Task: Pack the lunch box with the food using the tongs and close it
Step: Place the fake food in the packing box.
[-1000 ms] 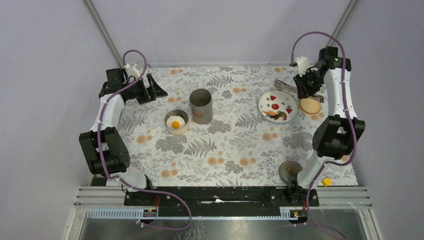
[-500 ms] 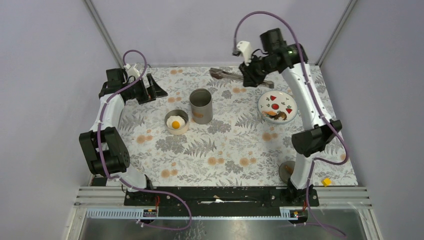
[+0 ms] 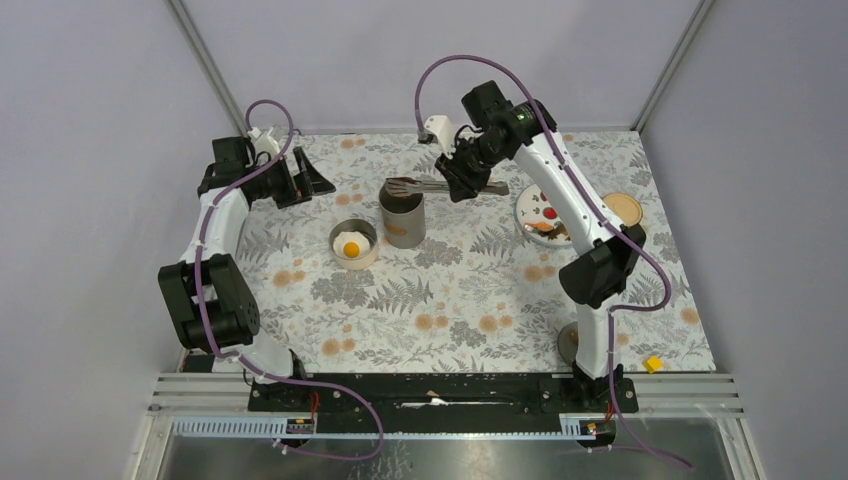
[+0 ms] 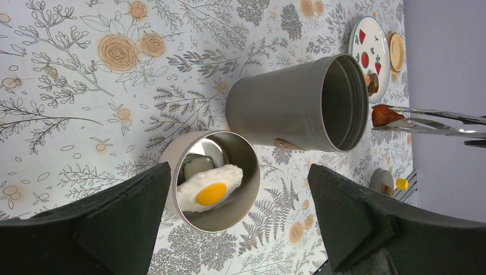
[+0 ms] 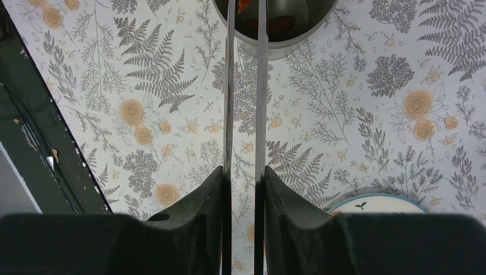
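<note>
Grips tongs (image 3: 430, 186) clenched in right gripper (image 3: 462, 178), orange-brown piece (image 4: 384, 115) pinched over tall cup (image 4: 281, 109) toward table's (image 3: 480, 290) far edge, ready for dropping in; holds left gripper (image 4: 239, 172) spread wide, idle.

The table (image 3: 470, 290) is white, printed with grey ferns and orange roses. The canister (image 4: 275, 109) is matte grey. The fried egg (image 4: 209, 189) is white, its yolk yellow. The tongs (image 4: 435, 123) are silver, the piece (image 4: 385, 116) at their tips orange-brown. The plate (image 4: 373, 40) is white, blue-rimmed.

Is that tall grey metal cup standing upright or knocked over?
Upright: the cup stands on its base on the table, open mouth facing up.
</note>
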Available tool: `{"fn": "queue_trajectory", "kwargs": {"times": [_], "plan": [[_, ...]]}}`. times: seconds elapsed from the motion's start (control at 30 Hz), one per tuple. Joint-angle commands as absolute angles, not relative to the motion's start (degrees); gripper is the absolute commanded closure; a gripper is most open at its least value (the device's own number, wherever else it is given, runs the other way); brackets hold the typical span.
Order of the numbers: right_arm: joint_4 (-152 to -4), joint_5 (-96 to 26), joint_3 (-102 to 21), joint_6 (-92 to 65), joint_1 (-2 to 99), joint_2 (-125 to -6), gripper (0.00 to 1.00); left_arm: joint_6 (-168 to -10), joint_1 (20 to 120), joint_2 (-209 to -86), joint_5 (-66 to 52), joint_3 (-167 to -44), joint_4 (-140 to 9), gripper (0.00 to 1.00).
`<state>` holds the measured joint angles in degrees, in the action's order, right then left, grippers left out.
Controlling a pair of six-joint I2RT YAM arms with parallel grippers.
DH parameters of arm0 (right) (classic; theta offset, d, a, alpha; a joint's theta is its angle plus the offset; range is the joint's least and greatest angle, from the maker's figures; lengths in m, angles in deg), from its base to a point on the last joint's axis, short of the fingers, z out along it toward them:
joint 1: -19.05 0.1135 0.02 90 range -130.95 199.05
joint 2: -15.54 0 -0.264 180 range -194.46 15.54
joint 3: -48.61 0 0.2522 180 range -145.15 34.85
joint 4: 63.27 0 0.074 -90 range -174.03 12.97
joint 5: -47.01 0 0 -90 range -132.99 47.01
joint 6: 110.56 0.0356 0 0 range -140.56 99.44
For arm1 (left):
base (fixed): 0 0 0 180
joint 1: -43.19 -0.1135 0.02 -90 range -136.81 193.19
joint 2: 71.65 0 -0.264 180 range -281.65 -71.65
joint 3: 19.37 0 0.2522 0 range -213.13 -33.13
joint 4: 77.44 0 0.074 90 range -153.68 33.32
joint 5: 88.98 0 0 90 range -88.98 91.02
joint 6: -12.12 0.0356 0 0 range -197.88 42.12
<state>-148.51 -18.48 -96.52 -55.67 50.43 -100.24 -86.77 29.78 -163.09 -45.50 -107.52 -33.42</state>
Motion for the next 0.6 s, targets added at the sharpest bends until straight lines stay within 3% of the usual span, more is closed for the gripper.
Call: {"fn": "queue_trajectory", "kwargs": {"times": [0.0, 0.23, 0.57], "plan": [[-147.69, -19.37, -95.65, -54.63, 50.57, -101.42, 0.75, -86.24, 29.52, -162.32, -46.44, -107.14, -35.55, 0.01], [-146.73, -21.03, -95.06, -54.74, 50.54, -102.72, 0.74, -86.14, 29.49, -162.2, -46.4, -107.05, -35.55, 0.01], [-146.73, -21.96, -95.88, -54.76, 50.61, -103.33, 0.58, -86.14, 29.48, -162.35, -46.4, -107.05, -35.55, 0.01]]}}
